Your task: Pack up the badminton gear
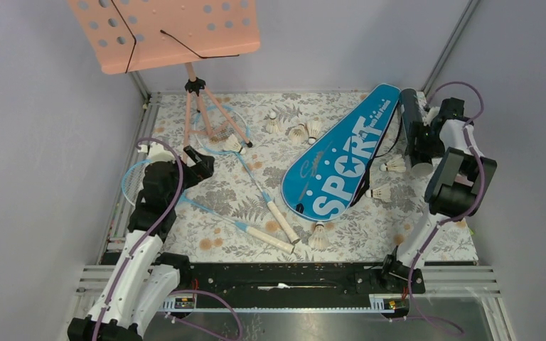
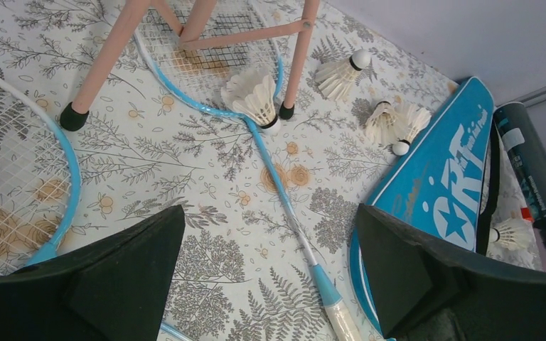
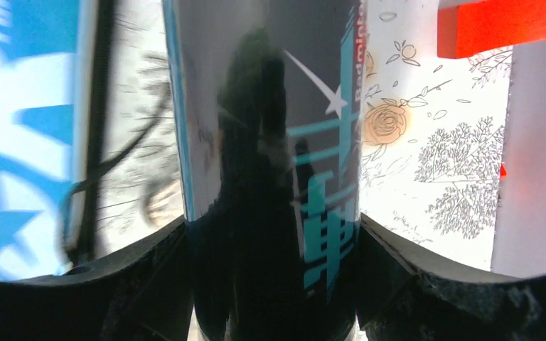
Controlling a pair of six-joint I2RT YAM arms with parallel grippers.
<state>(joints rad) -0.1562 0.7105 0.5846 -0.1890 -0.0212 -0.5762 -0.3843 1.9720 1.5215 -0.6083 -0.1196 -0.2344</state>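
Badminton gear is not yet packed; every item lies loose on the table point(image 1: 426, 234).

1. The bag point(image 1: 341, 156) lies flat right of centre. Nothing shows inside it, and whether its zip is open cannot be told.
2. Two rackets point(image 1: 282, 222) lie left of the bag with their handles close together. One head sits under the tripod of the stand point(image 1: 163, 28), the other beside the left arm.
3. Shuttlecocks point(image 1: 318, 236) are scattered: some by the far edge, some between bag and tube, one near the handles, one on a racket head.
4. The tube point(image 1: 414, 128) lies at the far right, just beside the bag.

The right pincer point(image 3: 274, 234) straddles the tube with its fingers against both sides, so grasping the tube is judged to be the step in hand. The left pincer point(image 2: 270, 213) hangs above a racket shaft, fingers wide apart, holding nothing.

Judged remaining: shuttlecocks into the tube, rackets and tube into the bag, bag closed. That is practically the whole task.
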